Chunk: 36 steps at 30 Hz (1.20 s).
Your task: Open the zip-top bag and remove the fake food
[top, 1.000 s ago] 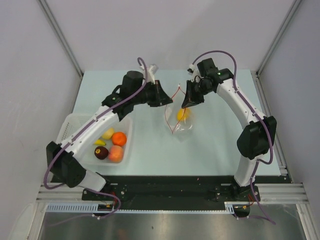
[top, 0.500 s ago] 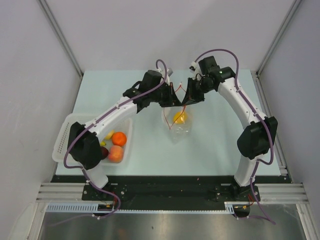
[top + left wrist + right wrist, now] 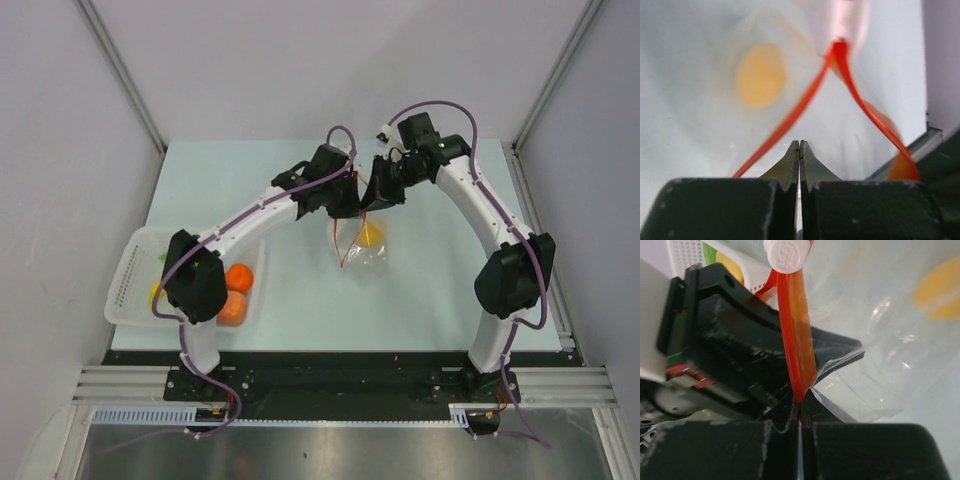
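Nearest, left of the bag and toward the arm bases: white basket on the counter. Orange fruit and peach fruit lie in it, partly under the left arm. Bits of yellow and green deeper in, too hidden to name.

Bag at mid-counter, mouth end raised toward the far side, body sagging toward the counter. One yellow fruit inside, just below the mouth. No other piece seen in it.

Just beyond the bag, both pincers meet at its mouth, nearly touching. Right pincer is clenched on the zip strip, the red edge running straight into its closed jaws. Left pincer is also clenched, jaws flush, with the strip's two sides spreading in a V either side of its tips. Clear film lies against it. Whether any is actually pinched, cannot tell.

Reading: the step in hand is opening the mouth. Strip is parted at the pincer end and joined at the V's point. Next move, I judge: draw the pincers apart across the mouth, gently, to unzip the rest, then tip or reach for the yellow fruit. Risk: thin film slipping from the left jaws.
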Each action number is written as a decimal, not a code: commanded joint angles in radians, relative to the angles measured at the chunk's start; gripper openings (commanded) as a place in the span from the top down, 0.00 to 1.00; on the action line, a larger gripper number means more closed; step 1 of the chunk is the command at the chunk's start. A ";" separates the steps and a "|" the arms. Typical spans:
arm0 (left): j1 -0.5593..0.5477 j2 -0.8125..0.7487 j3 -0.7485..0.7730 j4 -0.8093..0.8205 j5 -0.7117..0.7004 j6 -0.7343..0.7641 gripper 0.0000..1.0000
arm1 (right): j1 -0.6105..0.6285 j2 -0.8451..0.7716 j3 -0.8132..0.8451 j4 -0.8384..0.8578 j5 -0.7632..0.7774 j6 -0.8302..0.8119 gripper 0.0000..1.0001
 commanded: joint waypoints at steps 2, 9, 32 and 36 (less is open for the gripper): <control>-0.025 0.067 0.158 -0.185 -0.189 -0.082 1.00 | 0.005 -0.033 -0.022 0.067 -0.075 0.063 1.00; -0.062 0.106 0.327 -0.431 -0.384 -0.168 1.00 | 0.007 -0.039 -0.048 0.076 -0.072 0.066 1.00; -0.074 0.206 0.243 -0.096 -0.143 -0.062 0.98 | -0.067 -0.094 -0.157 0.075 -0.052 0.043 1.00; -0.074 0.195 0.218 -0.075 -0.126 -0.048 0.99 | -0.107 -0.111 -0.165 0.055 -0.062 0.020 1.00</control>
